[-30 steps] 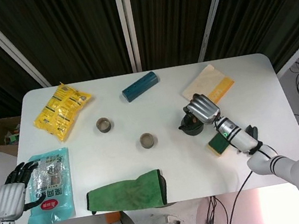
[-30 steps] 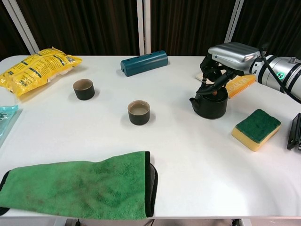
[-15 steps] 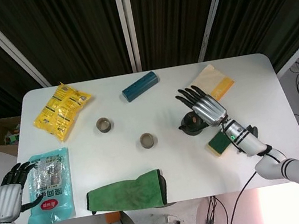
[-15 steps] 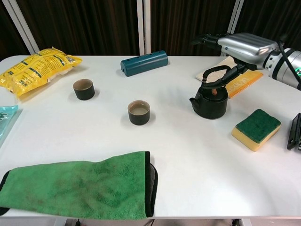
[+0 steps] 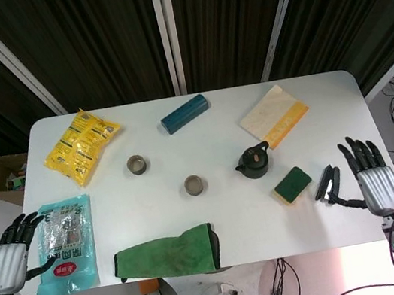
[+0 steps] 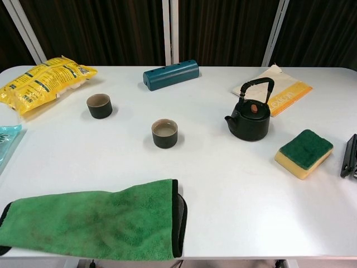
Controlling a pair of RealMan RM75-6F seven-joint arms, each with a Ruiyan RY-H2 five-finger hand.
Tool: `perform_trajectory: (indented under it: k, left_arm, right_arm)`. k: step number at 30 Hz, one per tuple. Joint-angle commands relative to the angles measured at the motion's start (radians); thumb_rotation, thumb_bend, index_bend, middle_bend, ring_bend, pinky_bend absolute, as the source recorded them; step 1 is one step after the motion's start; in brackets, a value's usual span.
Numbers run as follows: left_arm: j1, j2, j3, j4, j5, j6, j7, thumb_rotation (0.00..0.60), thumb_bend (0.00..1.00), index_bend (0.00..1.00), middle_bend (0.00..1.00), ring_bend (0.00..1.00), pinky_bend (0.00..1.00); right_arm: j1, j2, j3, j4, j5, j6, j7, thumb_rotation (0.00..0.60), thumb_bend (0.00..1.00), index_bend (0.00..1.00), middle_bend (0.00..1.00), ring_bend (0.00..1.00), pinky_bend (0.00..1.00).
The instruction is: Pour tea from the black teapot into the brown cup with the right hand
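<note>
Near edge: right hand (image 5: 374,179) released, fingers spread, at the table's right rim; left hand (image 5: 6,256) loose, holding nothing, at the left rim; farther in, brown cup (image 6: 165,133) left of the upright black teapot (image 6: 249,119), apart.

On the worktop (image 5: 344,114) stood two cups (image 6: 100,105) (image 6: 164,133), one teapot (image 6: 249,120), one sponge (image 6: 304,152), one green cloth (image 6: 92,219), two snack bags (image 5: 79,144) (image 5: 64,244), perhaps.
</note>
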Motion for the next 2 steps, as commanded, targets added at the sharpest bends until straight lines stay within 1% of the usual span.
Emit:
perform_trajectory:
  k: [1,2]
  left_arm:
    - [-0.002,0.005,-0.003,-0.010,0.003,0.005,0.023,0.600,0.09,0.18,0.13,0.09,0.21]
    - [-0.001,0.006,-0.004,-0.015,0.004,0.007,0.033,0.600,0.09,0.18,0.13,0.09,0.21]
  right_arm:
    - [-0.084,0.000,-0.031,0.065,0.053,0.020,0.015,0.306,0.18,0.00,0.00,0.00,0.00]
    - [-0.094,-0.007,-0.027,0.083,0.052,0.022,0.027,0.306,0.18,0.00,0.00,0.00,0.00]
